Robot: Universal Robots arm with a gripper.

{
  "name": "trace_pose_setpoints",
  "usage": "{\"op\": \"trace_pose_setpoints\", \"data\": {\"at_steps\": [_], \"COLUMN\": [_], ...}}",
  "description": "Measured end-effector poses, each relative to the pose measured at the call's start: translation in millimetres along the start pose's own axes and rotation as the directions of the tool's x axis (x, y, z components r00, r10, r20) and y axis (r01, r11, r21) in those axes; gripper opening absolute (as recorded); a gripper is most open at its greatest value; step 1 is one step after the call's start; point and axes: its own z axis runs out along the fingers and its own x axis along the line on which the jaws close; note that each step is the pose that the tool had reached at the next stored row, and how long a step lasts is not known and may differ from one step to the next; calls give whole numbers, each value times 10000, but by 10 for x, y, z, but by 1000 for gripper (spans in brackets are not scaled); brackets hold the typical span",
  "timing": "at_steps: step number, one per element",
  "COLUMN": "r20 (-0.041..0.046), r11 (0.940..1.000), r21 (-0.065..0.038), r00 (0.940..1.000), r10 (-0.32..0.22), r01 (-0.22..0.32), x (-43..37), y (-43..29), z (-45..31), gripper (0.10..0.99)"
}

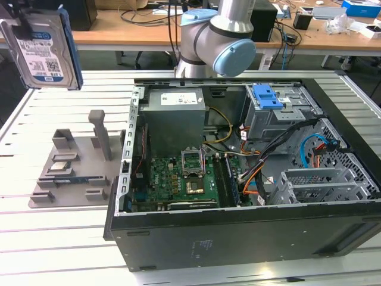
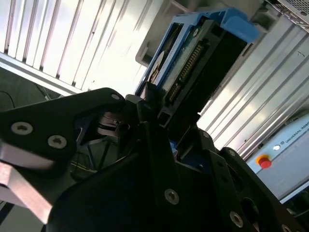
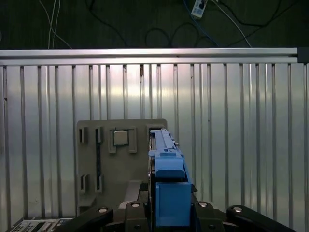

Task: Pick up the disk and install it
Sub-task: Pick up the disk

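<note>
Black gripper (image 3: 166, 209) clamped on the flat, silver, blue-framed disk (image 1: 44, 50).
The disk hangs upright, high above the grey plastic parts holder (image 1: 65, 179), probably so that it clears the holder's posts.

The computer case (image 1: 238, 238) lies open on the table (image 1: 53, 244), toward the exterior view's right. Just beside it, on the left, sits a parts holder (image 1: 41, 193). The disk (image 1: 44, 50) hangs in the air above the holder, clamped upright in the gripper (image 3: 168, 209). The arm's base (image 1: 217, 42) stands behind the case.
</note>
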Motion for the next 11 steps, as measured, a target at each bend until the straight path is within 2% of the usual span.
{"op": "trace_pose_setpoints", "data": {"at_steps": [3,5,7,9,11], "r20": [-5,-6,-6,-7,-6], "r11": [10000,10000,10000,10000,10000], "r21": [-2,-2,-1,-2,0], "r00": [10000,10000,10000,10000,10000], "r10": [0,0,0,0,0], "r01": [0,0,0,0,0], "x": [-5,-7,-9,-10,-10], "y": [1,2,4,4,3], "z": [-217,-302,-436,-473,-472], "gripper": [365,365,365,365,365]}}
